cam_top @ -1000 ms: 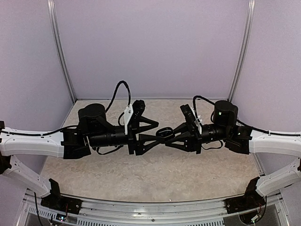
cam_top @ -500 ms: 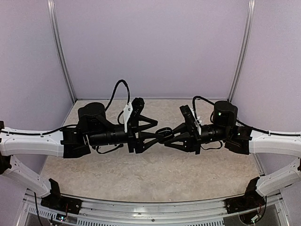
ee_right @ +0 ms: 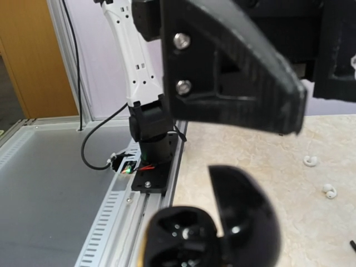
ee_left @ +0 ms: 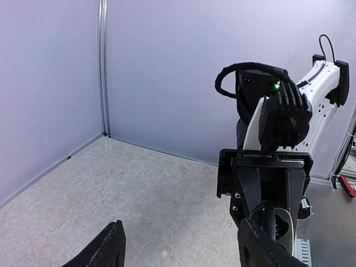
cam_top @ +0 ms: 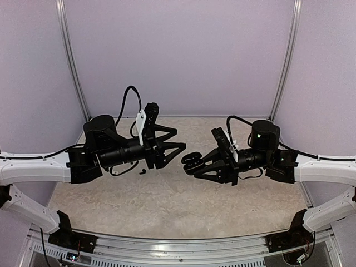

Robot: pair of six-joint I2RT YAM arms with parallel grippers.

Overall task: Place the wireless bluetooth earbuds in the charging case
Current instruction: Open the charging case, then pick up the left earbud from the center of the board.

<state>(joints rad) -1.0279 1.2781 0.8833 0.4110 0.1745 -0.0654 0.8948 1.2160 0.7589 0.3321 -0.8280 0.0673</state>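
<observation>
My right gripper [cam_top: 194, 162] is shut on the open black charging case [cam_top: 191, 161] and holds it above the table's middle. The right wrist view blurs the case [ee_right: 207, 236], lid [ee_right: 245, 214] up; I cannot tell what lies in its wells. Two white earbuds [ee_right: 310, 161] [ee_right: 330, 191] lie on the table beyond it. My left gripper [cam_top: 179, 139] hangs open to the case's left, apart from it, with nothing between its fingers [ee_left: 105, 250]. A small dark curved piece [cam_top: 143, 168] rests on the table beneath it, perhaps a black earbud.
Lilac walls [cam_top: 178, 55] close in the pale marbled table [cam_top: 167, 206] on three sides. A metal rail [cam_top: 183, 250] with both arm bases runs along the near edge. The right arm's wrist [ee_left: 267, 183] fills the right of the left wrist view.
My left gripper has drawn back to the left and upward, away from the case, still open. The right gripper has kept hold of the case and dipped slightly toward the left.
</observation>
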